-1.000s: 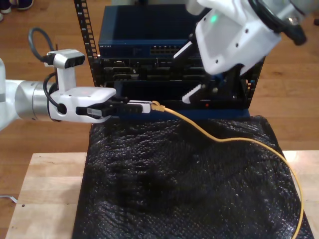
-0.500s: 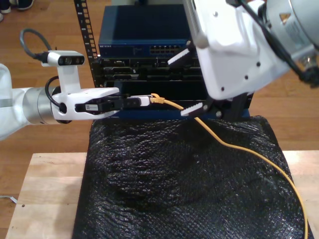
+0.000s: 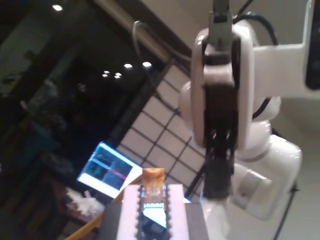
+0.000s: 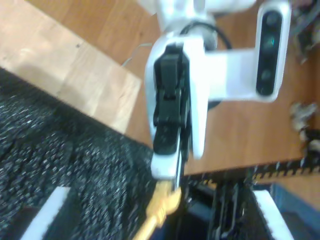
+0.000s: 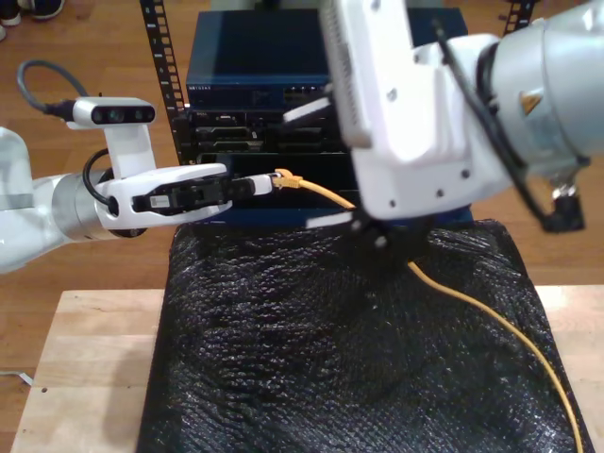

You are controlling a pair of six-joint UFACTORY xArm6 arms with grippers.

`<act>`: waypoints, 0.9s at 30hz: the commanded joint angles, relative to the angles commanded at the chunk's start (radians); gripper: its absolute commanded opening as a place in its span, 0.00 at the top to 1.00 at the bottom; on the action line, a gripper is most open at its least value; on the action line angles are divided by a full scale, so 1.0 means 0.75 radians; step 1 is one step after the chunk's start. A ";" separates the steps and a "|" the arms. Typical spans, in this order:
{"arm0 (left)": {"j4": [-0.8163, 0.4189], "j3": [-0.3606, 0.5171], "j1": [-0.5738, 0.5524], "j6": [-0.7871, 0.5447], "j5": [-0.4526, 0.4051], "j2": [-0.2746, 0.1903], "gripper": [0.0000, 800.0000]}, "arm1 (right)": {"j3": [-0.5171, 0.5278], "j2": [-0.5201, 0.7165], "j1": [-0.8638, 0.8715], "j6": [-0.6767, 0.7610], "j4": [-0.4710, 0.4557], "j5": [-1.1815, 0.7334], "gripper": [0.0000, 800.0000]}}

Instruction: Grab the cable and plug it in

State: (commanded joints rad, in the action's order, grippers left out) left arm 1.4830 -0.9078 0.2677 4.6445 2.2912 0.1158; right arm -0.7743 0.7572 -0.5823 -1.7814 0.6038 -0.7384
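The black mat (image 5: 311,377) is covering most of the wooden table (image 5: 94,359) in front of the rack (image 5: 255,85), and the cable (image 5: 491,321) is trailing across it from the near edge up toward the rack's front. Nearer than the rack, my second gripper (image 5: 307,168) is hanging over the mat's far end with its jaws spread wide - its white pads (image 4: 47,212) are sitting far apart in its own wrist view, nothing between them. The cable is running past just beside the lower finger; whether they are touching I cannot tell. Right in front of the rack's lower panels, my first gripper (image 5: 260,186) is reaching in level from the exterior view's left and pinching the cable's tip between narrow jaws - the orange boot is sticking out beyond the pads toward my second gripper. The plug end is hanging in the air just short of the rack's face, not in any port.
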 joint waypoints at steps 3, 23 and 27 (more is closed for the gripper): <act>0.002 0.000 0.000 0.000 0.025 0.000 0.98 | 0.049 0.027 -0.002 -0.004 0.000 0.049 0.05; 0.000 0.025 -0.037 0.070 0.092 0.012 0.97 | 0.076 0.037 -0.031 -0.002 0.000 0.115 0.40; 0.000 0.035 -0.037 0.084 0.102 0.014 0.97 | 0.088 0.037 -0.031 -0.002 0.000 0.137 0.43</act>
State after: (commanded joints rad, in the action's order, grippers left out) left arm 1.4830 -0.8817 0.2401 4.7074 2.3679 0.1266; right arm -0.7083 0.7848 -0.6053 -1.7829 0.6038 -0.6356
